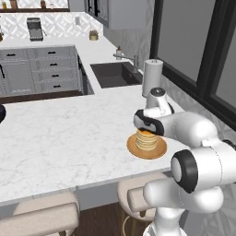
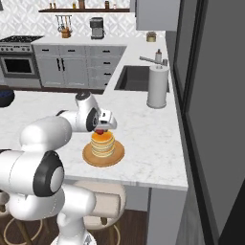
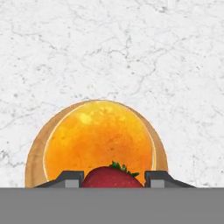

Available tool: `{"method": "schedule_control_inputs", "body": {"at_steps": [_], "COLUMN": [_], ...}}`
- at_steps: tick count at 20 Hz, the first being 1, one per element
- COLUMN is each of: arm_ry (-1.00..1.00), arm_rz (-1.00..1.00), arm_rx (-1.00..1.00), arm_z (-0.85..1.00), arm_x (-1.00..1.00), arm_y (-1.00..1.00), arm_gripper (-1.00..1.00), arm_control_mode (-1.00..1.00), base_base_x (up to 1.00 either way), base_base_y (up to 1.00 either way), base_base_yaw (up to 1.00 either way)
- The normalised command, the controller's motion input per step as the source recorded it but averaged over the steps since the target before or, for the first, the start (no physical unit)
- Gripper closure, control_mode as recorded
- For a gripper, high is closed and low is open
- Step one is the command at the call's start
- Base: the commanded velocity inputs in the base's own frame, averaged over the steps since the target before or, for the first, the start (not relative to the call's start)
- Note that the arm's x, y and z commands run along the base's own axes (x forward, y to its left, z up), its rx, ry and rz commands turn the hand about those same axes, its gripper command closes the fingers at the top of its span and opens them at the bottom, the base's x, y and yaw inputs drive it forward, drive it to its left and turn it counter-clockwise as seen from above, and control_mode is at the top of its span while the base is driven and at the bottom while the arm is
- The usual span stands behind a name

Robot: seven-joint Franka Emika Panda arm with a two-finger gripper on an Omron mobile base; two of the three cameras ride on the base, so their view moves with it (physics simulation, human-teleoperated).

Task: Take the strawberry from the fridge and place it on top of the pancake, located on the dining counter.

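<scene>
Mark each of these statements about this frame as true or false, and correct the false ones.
1. The claw is shut on the strawberry. True.
2. The strawberry already lies loose on the pancake. False: it sits between the fingertips, over the stack.
3. The pancake stack rests on a round brown plate. True.
4. The plate stands inside the dark sink. False: it is on the white marble dining counter.
5. A white paper towel roll stands upright on the counter beside the sink. True.
</scene>
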Motion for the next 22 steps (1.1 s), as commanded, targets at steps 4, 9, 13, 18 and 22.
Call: {"method": "schedule_control_inputs", "body": {"at_steps": [4, 9, 13, 18, 22], "arm_ry": [0.00, 0.00, 0.00, 0.00, 0.00], "arm_rz": [0.00, 0.00, 0.00, 0.00, 0.00], "arm_rx": [0.00, 0.02, 0.03, 0.01, 0.02], "arm_z": [-0.10, -0.21, -0.19, -0.22, -0.17], "arm_x": [0.26, 0.04, 0.02, 0.00, 0.00], "arm_y": [0.07, 0.01, 0.00, 0.00, 0.00], "arm_gripper": [1.00, 1.00, 1.00, 1.00, 1.00], "arm_control_mode": [-1.00, -1.00, -1.00, -1.00, -1.00], "base_base_x": [0.00, 0.00, 0.00, 0.00, 0.00], "base_base_y": [0.00, 0.00, 0.00, 0.00, 0.00], "base_base_yaw": [0.00, 0.00, 0.00, 0.00, 0.00]}}
